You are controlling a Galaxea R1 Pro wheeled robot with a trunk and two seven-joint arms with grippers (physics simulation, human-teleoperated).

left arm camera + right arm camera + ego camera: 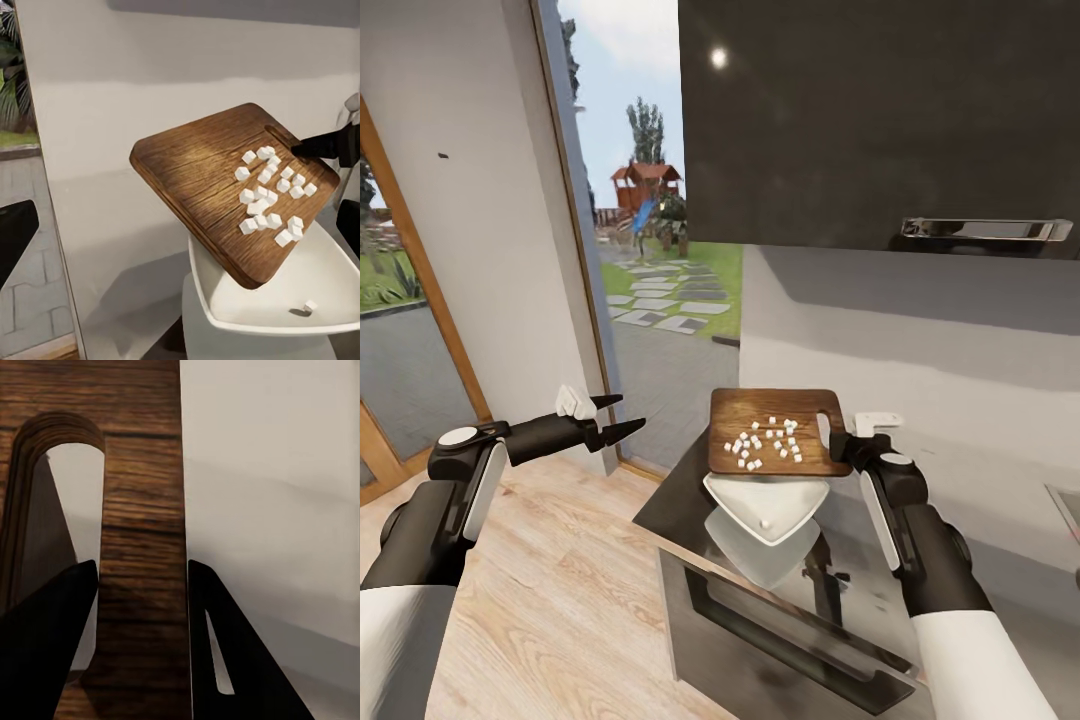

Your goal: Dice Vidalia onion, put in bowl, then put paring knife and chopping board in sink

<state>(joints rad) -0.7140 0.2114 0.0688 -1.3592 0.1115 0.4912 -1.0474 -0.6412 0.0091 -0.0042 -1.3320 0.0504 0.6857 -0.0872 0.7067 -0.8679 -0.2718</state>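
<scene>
My right gripper (842, 446) is shut on the handle end of the chopping board (760, 405), holding it tilted above the white bowl (732, 492) on the countertop (668, 502). Several white onion dice (765, 443) lie on the board, and one piece (764, 522) is in the bowl. In the right wrist view the fingers (225, 645) clamp the wood strip (142, 472) beside the slot hole (71, 487). In the left wrist view the board (195, 172) slopes down over the bowl (247, 300). My left gripper (630, 412) is open and empty in the air left of the counter. The paring knife is out of view.
A dark upper cabinet (880, 120) with a chrome handle (985, 230) hangs above the counter. An oven front (780, 630) sits below the counter's corner. A corner of the steel sink (1065, 500) shows at the far right. Wood floor (560, 580) and glass doors lie to the left.
</scene>
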